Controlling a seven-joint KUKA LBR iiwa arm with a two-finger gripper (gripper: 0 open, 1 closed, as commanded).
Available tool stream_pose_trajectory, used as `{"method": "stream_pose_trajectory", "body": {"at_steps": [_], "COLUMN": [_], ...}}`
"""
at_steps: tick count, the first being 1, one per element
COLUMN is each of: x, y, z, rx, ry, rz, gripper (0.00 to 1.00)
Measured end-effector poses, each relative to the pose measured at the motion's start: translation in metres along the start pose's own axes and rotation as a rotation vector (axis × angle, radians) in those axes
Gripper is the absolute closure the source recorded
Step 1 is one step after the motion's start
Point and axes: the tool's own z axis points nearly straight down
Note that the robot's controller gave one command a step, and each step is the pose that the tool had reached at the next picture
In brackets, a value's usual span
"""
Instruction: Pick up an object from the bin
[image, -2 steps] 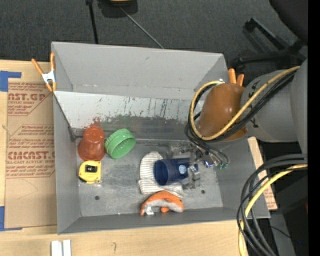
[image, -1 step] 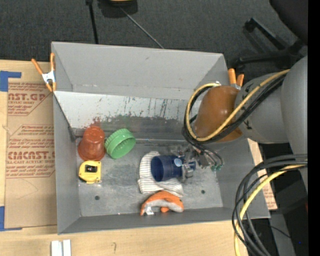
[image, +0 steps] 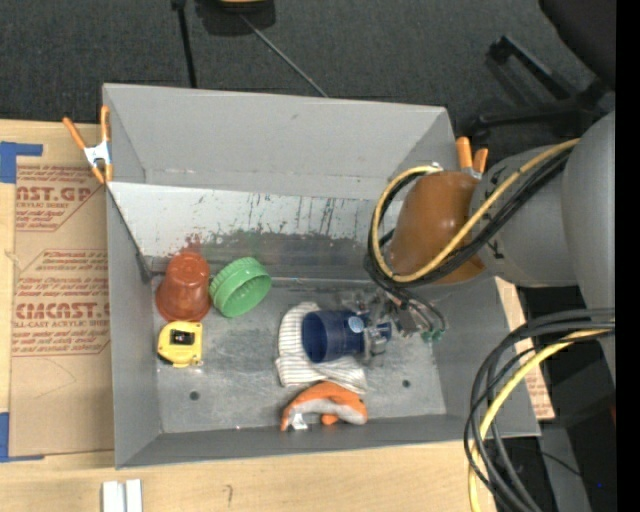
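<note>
We saw the gripper (image: 382, 326) low in the right half of the grey bin (image: 280, 140), hanging from the arm that came in from the right under its orange cover (image: 435, 225), with black and yellow cables (image: 381, 215) looped round that cover. The gripper's tip sat right against the right-hand end of a dark blue cup (image: 325, 336), which lay on its side with its open mouth turned to the left. We could not tell how far the gripper was open, nor whether it had hold of the cup or only touched it, since the metal parts at the tip and the end of the cup ran together there. The blue cup rested on a crumpled white cloth (image: 298, 362), near the middle of the bin floor and somewhat toward the front. Just in front of the cloth, close to the front wall, lay a small orange and white toy (image: 325, 404). Well apart to the left, we noted an orange cup (image: 183, 287) standing mouth down, with a green round lid (image: 241, 287) just beside it on the right, tilted up on its edge. A yellow tape measure (image: 180, 344) lay just in front of the orange cup, near the left wall.
</note>
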Motion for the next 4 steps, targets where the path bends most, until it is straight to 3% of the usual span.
{"method": "stream_pose_trajectory", "body": {"at_steps": [3, 4], "x": [0.002, 0.000], "y": [0.001, 0.001], "z": [-0.031, -0.043], "rx": [-0.001, 0.001], "ry": [0.007, 0.002], "rz": [0.001, 0.002], "gripper": [1.00, 1.00]}}
